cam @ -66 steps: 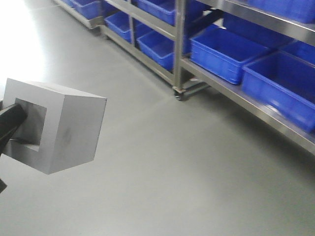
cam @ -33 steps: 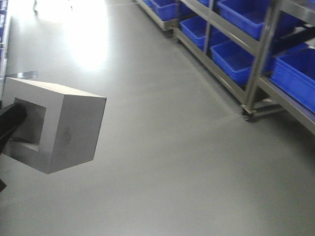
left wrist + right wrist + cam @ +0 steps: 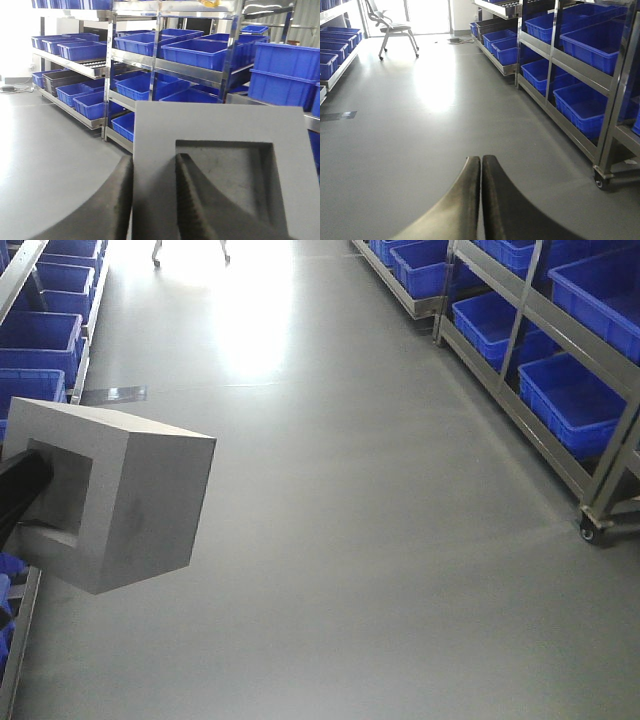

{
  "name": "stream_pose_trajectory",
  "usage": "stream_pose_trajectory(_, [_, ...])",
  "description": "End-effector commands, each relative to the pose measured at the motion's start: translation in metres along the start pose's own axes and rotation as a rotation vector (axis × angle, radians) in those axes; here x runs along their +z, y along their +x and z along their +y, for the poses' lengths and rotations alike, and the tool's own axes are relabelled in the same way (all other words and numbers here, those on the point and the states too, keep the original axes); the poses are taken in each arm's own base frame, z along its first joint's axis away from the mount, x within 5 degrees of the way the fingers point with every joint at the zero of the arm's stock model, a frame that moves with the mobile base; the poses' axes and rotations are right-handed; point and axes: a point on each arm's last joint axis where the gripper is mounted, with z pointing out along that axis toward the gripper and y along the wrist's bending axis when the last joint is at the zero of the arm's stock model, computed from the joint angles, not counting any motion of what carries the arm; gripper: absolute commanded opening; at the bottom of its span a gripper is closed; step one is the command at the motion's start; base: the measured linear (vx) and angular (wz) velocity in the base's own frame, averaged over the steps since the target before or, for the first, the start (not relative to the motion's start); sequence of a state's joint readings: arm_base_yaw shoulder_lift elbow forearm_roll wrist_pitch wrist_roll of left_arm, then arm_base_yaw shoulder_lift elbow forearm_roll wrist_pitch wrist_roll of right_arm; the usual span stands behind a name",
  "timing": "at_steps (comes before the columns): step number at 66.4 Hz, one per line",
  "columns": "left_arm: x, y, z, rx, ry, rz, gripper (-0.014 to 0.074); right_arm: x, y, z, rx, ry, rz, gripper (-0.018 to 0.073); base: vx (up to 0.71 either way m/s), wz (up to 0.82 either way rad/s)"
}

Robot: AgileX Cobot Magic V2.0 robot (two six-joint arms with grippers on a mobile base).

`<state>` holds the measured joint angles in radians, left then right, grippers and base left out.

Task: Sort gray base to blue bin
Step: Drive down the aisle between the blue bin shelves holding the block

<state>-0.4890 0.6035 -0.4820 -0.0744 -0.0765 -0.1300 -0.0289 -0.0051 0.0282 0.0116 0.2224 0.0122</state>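
Racks (image 3: pixel 575 332) shifted right in front view; left gripper (image 3: pixel 152 167) clamps base (image 3: pixel 110 495) wall; right gripper (image 3: pixel 481 162) fingers pressed together.

No text, label, brand, number or sign can be read in any view. The matte gray cube-like block (image 3: pixel 140 500) at nine o'clock shows only plain faces. The bright-blue plastic tubs (image 3: pixel 575 400) on the steel shelving at two o'clock show no legible writing. The dark flat patch (image 3: pixel 110 393) on the floor at ten o'clock is too small to read.
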Motion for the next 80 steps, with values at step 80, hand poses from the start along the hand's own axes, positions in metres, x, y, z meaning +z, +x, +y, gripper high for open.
stream_pose_trajectory(80, [-0.0011,-0.0192,-0.0038,-0.016,0.024,-0.131,-0.0006,0.0012,-0.0052,-0.0002,-0.016,0.003,-0.053,-0.0005,0.44,0.09])
